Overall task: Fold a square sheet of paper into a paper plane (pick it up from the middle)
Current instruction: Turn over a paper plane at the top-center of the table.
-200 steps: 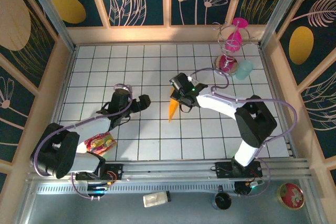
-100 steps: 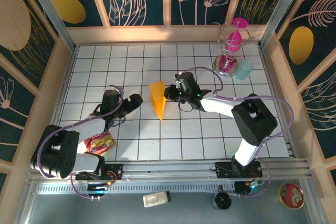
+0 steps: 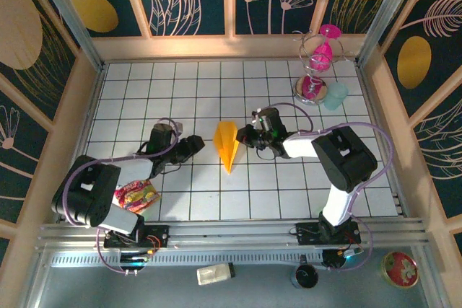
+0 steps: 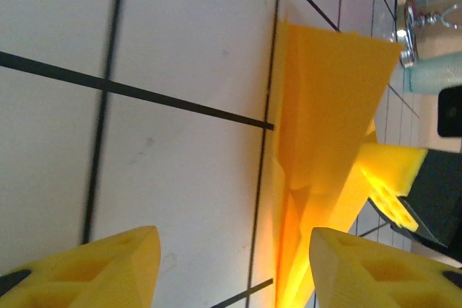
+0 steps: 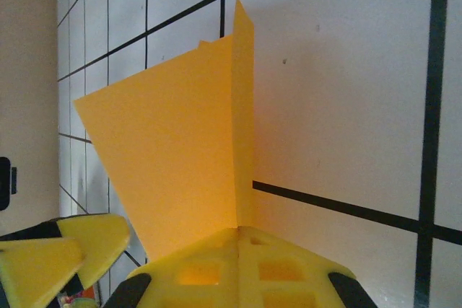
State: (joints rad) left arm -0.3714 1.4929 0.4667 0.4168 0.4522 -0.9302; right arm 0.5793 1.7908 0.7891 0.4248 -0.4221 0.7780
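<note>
The paper plane [image 3: 228,146] sits near the middle of the desk [image 3: 144,84], its point toward the near edge. The right arm's jaws are clamped shut on its fold. The left arm's jaws stand apart just beside its other side, gripping nothing.

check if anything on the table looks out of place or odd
A crinkly red-yellow snack packet lies on the tiled table toward its near left corner, odd because it has no part in the folding. The paper plane, pinched in the right hand, looks neatly creased and untorn.
</note>
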